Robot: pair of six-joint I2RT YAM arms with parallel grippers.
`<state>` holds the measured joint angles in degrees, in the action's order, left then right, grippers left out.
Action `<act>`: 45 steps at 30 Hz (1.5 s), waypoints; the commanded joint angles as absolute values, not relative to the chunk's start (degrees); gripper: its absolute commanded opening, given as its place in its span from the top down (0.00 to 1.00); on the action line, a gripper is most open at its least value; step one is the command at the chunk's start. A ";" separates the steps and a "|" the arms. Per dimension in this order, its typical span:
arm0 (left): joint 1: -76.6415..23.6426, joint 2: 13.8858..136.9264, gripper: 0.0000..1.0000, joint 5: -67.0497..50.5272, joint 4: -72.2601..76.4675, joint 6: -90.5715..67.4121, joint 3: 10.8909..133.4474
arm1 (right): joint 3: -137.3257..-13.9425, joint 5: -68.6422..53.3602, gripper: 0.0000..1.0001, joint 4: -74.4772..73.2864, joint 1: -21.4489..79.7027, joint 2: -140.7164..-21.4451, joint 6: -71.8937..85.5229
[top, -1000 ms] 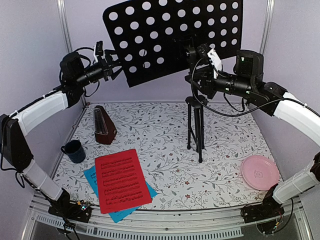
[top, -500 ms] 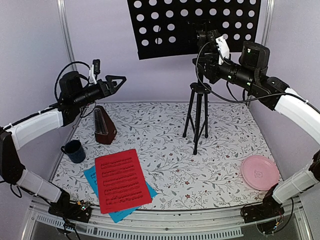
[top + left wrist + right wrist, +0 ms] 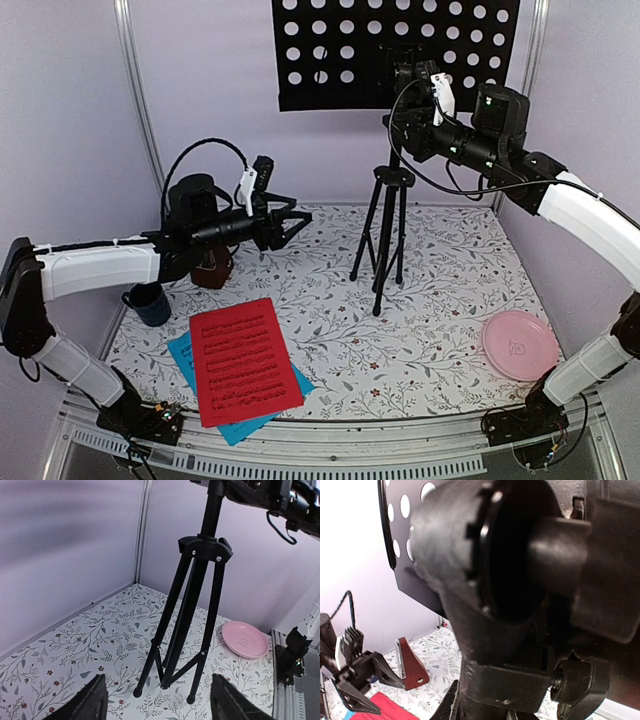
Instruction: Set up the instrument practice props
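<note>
Three tripod legs of the black music stand (image 3: 355, 95) were planted on the flowered table (image 3: 450, 270), right of centre and towards the back, with its perforated desk high against the rear wall and its top edge out of sight from above. The right gripper (image 3: 408, 82) was clamped on the stand's neck just below the desk. That arm reached up and inward from the right side, with the stand's joint filling its wrist camera. The left arm stretched low across the table from the left, and the left gripper (image 3: 296, 221) pointed at the tripod legs with its jaws spread and nothing between them, short of the legs. That arm covered most of the brown metronome (image 3: 410, 665) from above. A dark blue mug (image 3: 150, 303) stood just in front of it, near the left edge. The red sheet (image 3: 245, 360) lay on top of the cyan sheet (image 3: 190, 360) at the front left, and a pink plate (image 3: 520, 345) sat well apart at the front right. A second earlier the desk had hung tilted and lower, with the left gripper up at its left edge. Since then the desk had been levelled and raised, the tripod had shifted a little leftward, and the left arm had come down towards the centre.
</note>
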<state>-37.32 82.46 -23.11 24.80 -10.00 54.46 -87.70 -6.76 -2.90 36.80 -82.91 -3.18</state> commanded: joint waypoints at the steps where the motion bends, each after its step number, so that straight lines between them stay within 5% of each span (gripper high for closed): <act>1: -40.36 85.89 0.36 -22.09 31.86 -3.50 55.84 | -92.95 -9.49 1.00 14.76 36.83 -80.61 -0.78; 11: -47.58 97.57 0.65 -20.84 32.67 2.31 63.71 | -92.76 -11.93 1.00 15.54 36.94 -81.64 2.14; 30: -47.37 102.52 0.54 -10.39 26.54 9.52 71.85 | -95.79 -17.52 1.00 13.76 38.08 -82.09 1.52; 45: -47.75 102.52 0.87 -5.72 22.32 19.57 71.79 | -99.41 -16.23 1.00 9.86 38.13 -81.67 0.65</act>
<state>-47.70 103.44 -8.40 23.73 15.11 73.89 -91.92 -16.86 -3.03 37.85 -84.95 1.65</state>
